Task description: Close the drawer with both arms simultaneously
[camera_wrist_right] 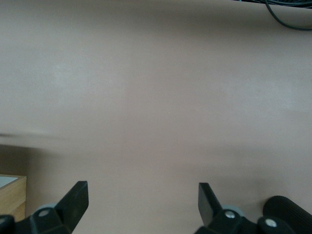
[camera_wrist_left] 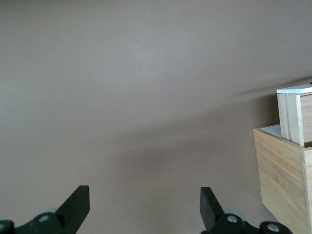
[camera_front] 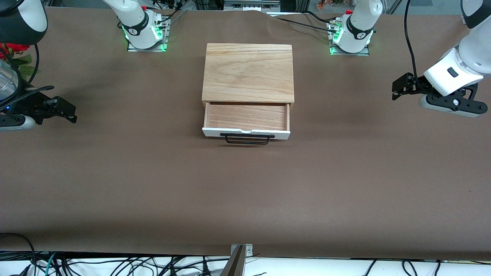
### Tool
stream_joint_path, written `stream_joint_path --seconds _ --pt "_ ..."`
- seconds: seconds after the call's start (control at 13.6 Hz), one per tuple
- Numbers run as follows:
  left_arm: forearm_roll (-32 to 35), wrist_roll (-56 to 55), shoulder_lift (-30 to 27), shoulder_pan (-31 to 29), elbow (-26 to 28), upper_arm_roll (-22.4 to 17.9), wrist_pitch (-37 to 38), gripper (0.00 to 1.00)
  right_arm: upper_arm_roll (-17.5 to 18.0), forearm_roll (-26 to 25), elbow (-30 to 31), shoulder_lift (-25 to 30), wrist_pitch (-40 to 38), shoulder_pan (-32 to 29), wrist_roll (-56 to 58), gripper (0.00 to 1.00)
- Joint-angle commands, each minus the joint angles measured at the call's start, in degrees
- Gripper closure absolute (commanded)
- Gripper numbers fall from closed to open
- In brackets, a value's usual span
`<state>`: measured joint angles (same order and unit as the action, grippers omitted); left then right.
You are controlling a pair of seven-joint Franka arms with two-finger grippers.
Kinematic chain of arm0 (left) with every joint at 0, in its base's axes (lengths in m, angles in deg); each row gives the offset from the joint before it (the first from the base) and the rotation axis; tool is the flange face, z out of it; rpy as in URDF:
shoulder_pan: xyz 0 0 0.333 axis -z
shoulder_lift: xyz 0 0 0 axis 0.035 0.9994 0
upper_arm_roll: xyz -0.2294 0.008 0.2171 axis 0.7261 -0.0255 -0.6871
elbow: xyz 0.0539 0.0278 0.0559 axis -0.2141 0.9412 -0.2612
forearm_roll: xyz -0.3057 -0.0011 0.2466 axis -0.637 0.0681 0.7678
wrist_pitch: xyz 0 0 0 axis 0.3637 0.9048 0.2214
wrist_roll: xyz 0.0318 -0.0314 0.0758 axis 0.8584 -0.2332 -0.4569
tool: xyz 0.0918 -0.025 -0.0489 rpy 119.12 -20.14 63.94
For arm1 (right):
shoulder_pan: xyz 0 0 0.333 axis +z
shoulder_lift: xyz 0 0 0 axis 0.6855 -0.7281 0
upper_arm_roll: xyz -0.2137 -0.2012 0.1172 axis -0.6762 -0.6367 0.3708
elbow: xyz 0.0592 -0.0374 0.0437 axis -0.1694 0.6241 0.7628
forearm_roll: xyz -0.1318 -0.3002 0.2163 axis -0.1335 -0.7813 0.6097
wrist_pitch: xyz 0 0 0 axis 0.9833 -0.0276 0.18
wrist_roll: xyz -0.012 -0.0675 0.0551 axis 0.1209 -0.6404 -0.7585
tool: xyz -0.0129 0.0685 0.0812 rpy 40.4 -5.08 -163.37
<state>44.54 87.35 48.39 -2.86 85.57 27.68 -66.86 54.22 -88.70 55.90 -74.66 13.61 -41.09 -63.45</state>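
Observation:
A light oak-grain box (camera_front: 248,73) sits mid-table between the two arm bases. Its drawer (camera_front: 246,117) is pulled out toward the front camera and holds nothing. The drawer's white front panel (camera_front: 245,133) carries a long black wire handle (camera_front: 247,138). My left gripper (camera_front: 399,88) hangs open over bare table at the left arm's end, well apart from the box. The left wrist view shows the left gripper (camera_wrist_left: 144,195), the box (camera_wrist_left: 280,180) and the drawer (camera_wrist_left: 295,114). My right gripper (camera_front: 68,111) hangs open at the right arm's end, also the right gripper (camera_wrist_right: 142,192) with a box corner (camera_wrist_right: 12,195).
Brown cloth (camera_front: 245,191) covers the table. Red flowers (camera_front: 13,51) stand by the right arm at the table's end. Cables (camera_front: 115,266) and a metal clamp (camera_front: 241,253) run along the edge nearest the front camera. The arm bases (camera_front: 144,34) (camera_front: 351,36) flank the box.

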Motion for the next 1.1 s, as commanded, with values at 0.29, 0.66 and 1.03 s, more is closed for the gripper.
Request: stream_joint_path --seconds 0.29,0.66,1.03 --pt "0.2 -0.7 2.7 1.1 -4.0 0.5 0.7 0.00 0.8 0.7 -1.2 -1.3 0.2 0.4 -0.6 0.00" --pt "-5.7 -1.1 6.4 1.7 -6.3 0.5 0.2 0.00 0.8 0.7 -1.2 -2.8 2.8 3.7 -0.7 0.00" --pt "-8.6 -1.8 14.2 6.5 -8.0 0.7 -10.7 0.00 0.8 8.2 -1.2 -7.9 9.8 6.5 -0.6 0.00"
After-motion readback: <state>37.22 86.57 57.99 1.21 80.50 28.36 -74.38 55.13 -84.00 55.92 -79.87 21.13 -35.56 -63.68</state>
